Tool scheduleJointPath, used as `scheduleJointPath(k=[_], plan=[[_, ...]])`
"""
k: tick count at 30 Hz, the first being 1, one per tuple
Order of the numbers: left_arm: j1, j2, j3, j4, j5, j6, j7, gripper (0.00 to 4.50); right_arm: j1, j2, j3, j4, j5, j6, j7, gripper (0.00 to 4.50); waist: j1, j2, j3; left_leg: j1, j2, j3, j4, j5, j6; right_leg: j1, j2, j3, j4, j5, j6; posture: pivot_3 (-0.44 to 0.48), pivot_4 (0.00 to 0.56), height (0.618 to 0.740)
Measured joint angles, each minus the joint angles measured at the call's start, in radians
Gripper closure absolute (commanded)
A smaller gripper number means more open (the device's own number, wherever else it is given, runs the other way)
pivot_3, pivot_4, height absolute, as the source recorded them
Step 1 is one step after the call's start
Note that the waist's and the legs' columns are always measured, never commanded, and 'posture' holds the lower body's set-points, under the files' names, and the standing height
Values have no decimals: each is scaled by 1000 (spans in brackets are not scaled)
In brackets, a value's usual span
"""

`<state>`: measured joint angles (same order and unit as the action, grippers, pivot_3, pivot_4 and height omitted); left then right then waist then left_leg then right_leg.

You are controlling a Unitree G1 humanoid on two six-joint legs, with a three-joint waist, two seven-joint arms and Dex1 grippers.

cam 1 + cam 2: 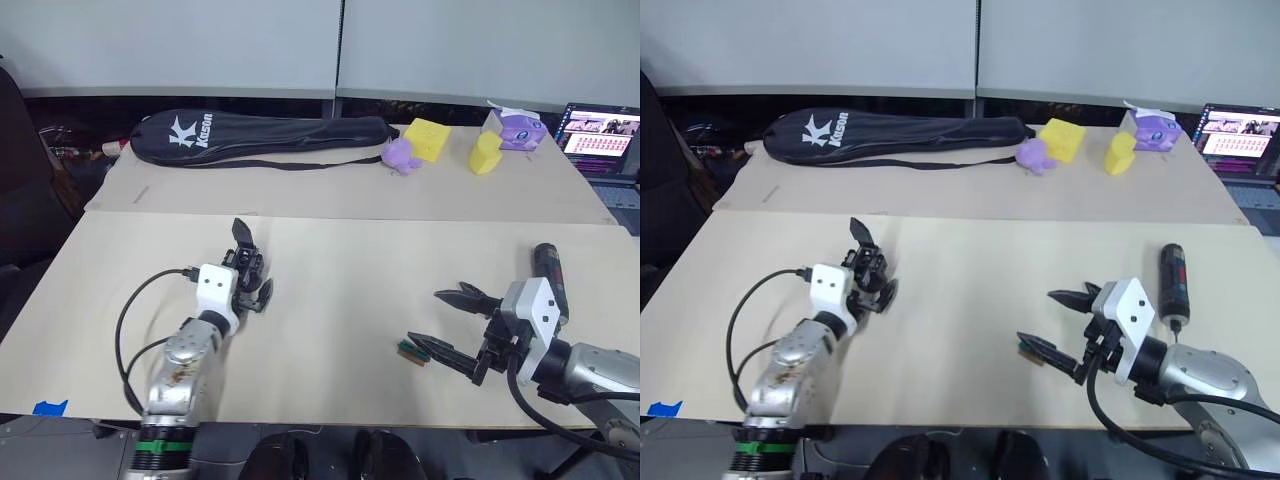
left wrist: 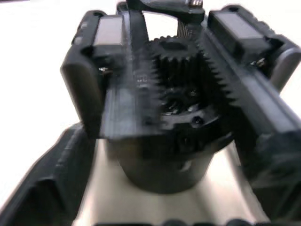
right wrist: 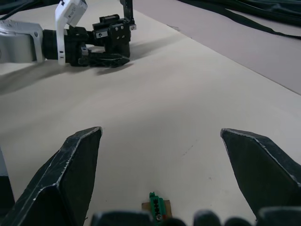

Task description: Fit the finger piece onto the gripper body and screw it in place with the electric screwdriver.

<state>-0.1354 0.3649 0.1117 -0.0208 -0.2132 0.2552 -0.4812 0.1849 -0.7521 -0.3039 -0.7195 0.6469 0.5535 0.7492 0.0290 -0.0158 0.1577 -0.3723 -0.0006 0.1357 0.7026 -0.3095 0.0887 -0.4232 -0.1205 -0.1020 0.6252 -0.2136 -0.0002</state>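
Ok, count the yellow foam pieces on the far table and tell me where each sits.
2. One yellow block sits beside the purple toy; the other yellow piece sits nearer the purple box. None appear hidden.

Left and right eye views: the stereo pair is looking forward and down from the head over the tan table [image 1: 330,300], taking in both arms, with the racket bag [image 1: 260,138] lying at the table's far side. Both are sharing the same scene, slightly offset. Left wrist view: the camera is sitting very close behind the gripper body [image 2: 174,103], facing along the left gripper [image 1: 252,282]. Right wrist view: the camera is looking low across the table between the right gripper's fingers [image 3: 70,174], past the green block [image 3: 156,205], towards the distant gripper body, which both eye views are also showing.
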Motion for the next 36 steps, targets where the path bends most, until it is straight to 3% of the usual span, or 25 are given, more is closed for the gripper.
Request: scheduleJointPath(k=[6, 16, 19, 22, 29, 36], plan=[[-72, 175, 21, 193, -60, -98, -296, 45, -3, 0, 7, 7, -6, 0, 7, 0, -2, 0, 0, 0, -1, 0, 0, 0, -1, 0, -1, -4, 0, 0, 0, 0, 150, 740], [-230, 197, -17, 454, -62, -236, -496, 45, -3, 0, 9, 8, -5, 0, 8, 0, -15, 0, 0, -1, -1, 0, 0, 1, 2, 1, 1, -8, 0, 0, 0, 0, 150, 740], [-274, 198, -22, 515, -48, -276, -506, 833, -4, 0, 9, 8, -5, 0, 8, 0, -16, 0, 0, 0, -1, 0, 1, 1, 2, 1, 1, -8, 0, 0, 0, 0, 150, 740], [-282, 197, -22, 535, -44, -305, -515, 2163, -5, 0, 9, 8, -5, 0, 9, 0, -17, 0, 0, 0, -1, 1, 1, 1, 2, 1, 0, -8, 0, 0, 0, 0, 150, 740], [-184, 150, -53, 355, -44, -279, -500, 2185, 38, 0, -13, -3, -4, 0, 9, 0, -8, 0, 0, -2, -1, -1, 1, 1, 2, 1, -2, -7, -1, 0, 0, 0, 150, 740], [-154, -68, -218, 57, 3, -122, -304, 2185, 149, 24, -97, -82, 3, 0, -16, 0, 11, 0, 0, -11, -2, -8, 10, 1, 3, 1, 0, -9, -1, 1, 2, 0, 150, 740]])
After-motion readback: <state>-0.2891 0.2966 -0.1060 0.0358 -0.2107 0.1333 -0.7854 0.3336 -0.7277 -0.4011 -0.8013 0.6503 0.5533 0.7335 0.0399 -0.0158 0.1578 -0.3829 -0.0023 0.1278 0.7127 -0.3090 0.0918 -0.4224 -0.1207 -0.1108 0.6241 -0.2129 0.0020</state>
